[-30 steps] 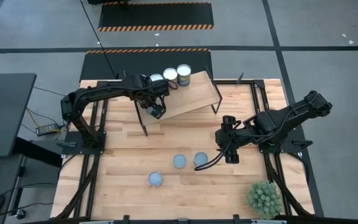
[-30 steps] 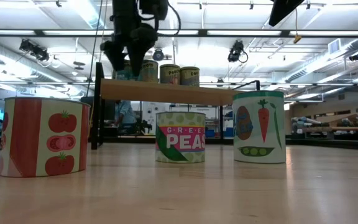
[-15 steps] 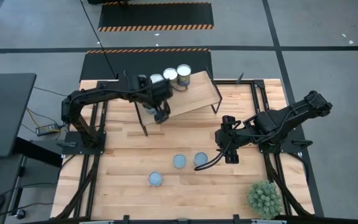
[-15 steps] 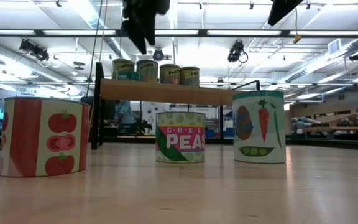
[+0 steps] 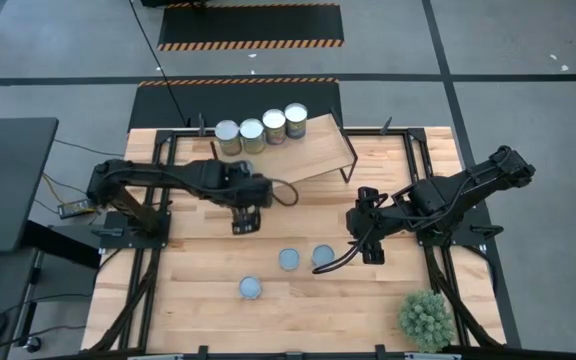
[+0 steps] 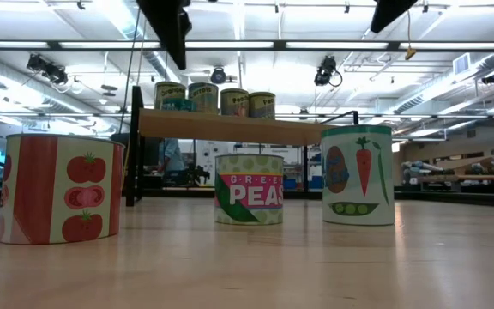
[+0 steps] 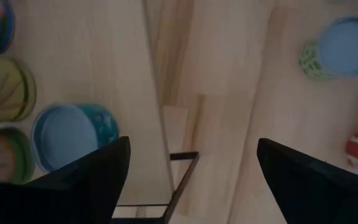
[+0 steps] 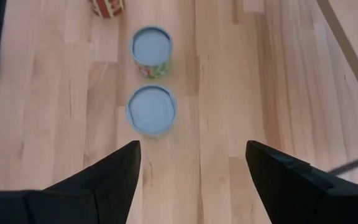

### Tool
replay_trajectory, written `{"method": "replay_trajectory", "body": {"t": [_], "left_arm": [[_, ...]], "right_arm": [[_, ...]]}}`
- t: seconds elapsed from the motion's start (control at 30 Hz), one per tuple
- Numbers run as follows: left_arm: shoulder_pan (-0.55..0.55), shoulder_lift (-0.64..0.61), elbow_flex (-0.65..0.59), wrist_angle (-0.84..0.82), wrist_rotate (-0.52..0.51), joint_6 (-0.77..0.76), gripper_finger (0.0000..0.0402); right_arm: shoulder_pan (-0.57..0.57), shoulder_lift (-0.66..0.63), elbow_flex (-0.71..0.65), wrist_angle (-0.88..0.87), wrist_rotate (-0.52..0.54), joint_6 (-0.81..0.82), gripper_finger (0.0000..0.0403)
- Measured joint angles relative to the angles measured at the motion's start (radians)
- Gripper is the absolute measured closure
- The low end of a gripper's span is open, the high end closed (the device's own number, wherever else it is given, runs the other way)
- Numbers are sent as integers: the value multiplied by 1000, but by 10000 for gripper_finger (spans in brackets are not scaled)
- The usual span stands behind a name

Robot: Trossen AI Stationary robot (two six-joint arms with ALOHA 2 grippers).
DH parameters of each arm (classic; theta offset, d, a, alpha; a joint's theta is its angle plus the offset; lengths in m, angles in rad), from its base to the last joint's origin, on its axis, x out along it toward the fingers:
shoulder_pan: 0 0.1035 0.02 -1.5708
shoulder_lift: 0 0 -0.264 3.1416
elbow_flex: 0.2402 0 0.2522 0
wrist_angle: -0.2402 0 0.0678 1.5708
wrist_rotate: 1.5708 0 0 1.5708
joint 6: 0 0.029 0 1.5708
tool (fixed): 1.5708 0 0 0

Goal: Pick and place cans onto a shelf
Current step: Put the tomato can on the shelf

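Four cans (image 5: 262, 125) stand in a row, with a fifth, teal one in front, on the far left part of the shelf (image 5: 318, 150), a tilted light-wood board on black legs. Three more cans stand on the table: a tomato can (image 6: 58, 189), a peas can (image 6: 249, 190) and a carrot can (image 6: 358, 175). My left gripper (image 5: 243, 222) hangs open above the table, just in front of the shelf's left leg, nothing between its fingers. My right gripper (image 5: 370, 250) hangs open to the right of the carrot can (image 5: 322, 256), with nothing in it.
A green spiky plant (image 5: 426, 318) stands at the table's near right corner. Bare tabletop lies between the shelf and the three cans. Black frame rails run along the table's left and right sides.
My left gripper has drawn away from the teal can in front of the row on the shelf, rising a little and swinging toward the table's near edge and middle while rolling about its own axis. That can stays standing on the shelf in front of the other four. My right arm has kept still.
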Motion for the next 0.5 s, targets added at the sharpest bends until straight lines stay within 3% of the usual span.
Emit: {"method": "replay_trajectory", "body": {"t": [0.3,0.5], "left_arm": [[88,-171,-184,180,33,32,45],[188,-185,-297,271,90,43,45]], "right_arm": [[0,0,0,65,1,16,106],[0,0,0,120,10,27,106]]}}
